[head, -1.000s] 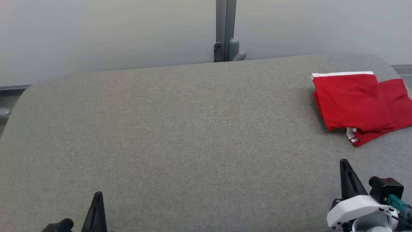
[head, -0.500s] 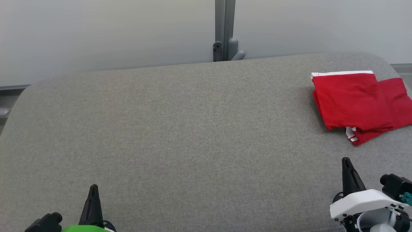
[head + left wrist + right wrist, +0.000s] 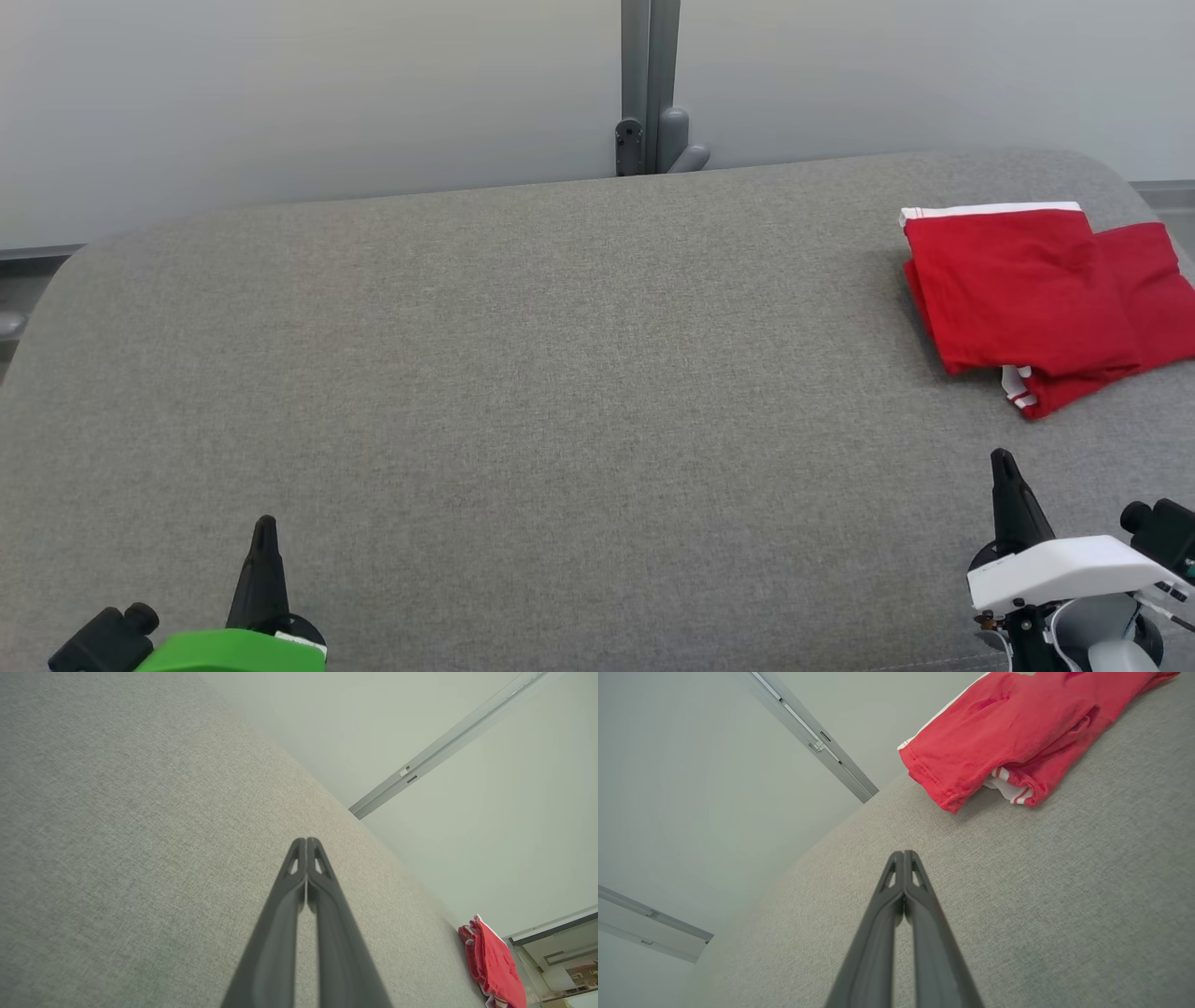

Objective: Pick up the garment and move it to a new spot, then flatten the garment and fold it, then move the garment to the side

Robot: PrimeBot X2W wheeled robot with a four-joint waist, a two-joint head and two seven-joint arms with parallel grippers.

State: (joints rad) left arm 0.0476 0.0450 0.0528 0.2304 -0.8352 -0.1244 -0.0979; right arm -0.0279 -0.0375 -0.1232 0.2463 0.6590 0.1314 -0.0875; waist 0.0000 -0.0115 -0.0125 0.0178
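Note:
A red garment (image 3: 1036, 294) with white trim lies folded at the far right of the grey cloth-covered table (image 3: 523, 373). The right wrist view shows the garment (image 3: 1017, 732) ahead and to the right, and the left wrist view shows the garment (image 3: 495, 963) far off at the lower right. My right gripper (image 3: 1004, 459) stands shut and empty near the front right, below the garment and apart from it. My left gripper (image 3: 264, 525) stands shut and empty at the front left. Both wrist views show the fingertips (image 3: 306, 842) (image 3: 903, 854) pressed together over bare cloth.
A pale wall runs behind the table, with a grey upright post (image 3: 651, 89) and bracket at its middle. The table's rounded back corners fall away at left and right. A wide stretch of grey cloth lies between the two grippers.
The left gripper has risen further into the head view, its green cover now showing. The right gripper has edged up and slightly right. The garment lies as before.

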